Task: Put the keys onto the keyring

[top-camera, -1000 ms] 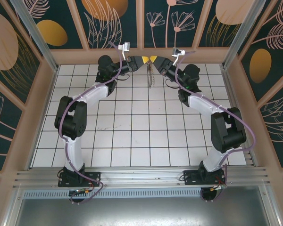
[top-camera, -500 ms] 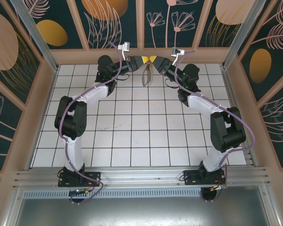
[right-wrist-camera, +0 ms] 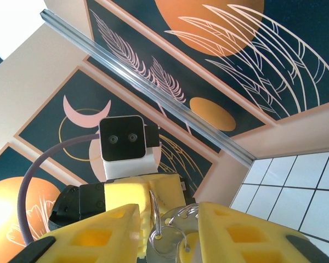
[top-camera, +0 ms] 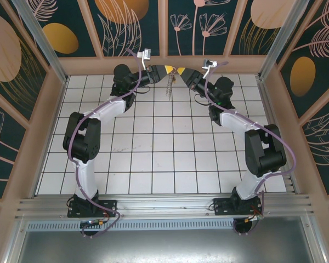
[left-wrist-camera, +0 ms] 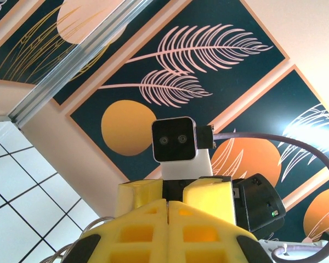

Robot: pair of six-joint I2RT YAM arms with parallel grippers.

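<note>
Top external, left gripper pinching keyring, right gripper jaws parted around it

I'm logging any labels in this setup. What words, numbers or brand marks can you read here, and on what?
None can be read.
Wall panels: leaf and circle patterns, no lettering.
Cameras on the wrists: blank housings.
Small board at the bottom left of the top view: too small to read.

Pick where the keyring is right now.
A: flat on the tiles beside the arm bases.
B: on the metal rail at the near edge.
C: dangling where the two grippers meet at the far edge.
C: the keyring hangs just below where the left gripper and right gripper meet.
</note>
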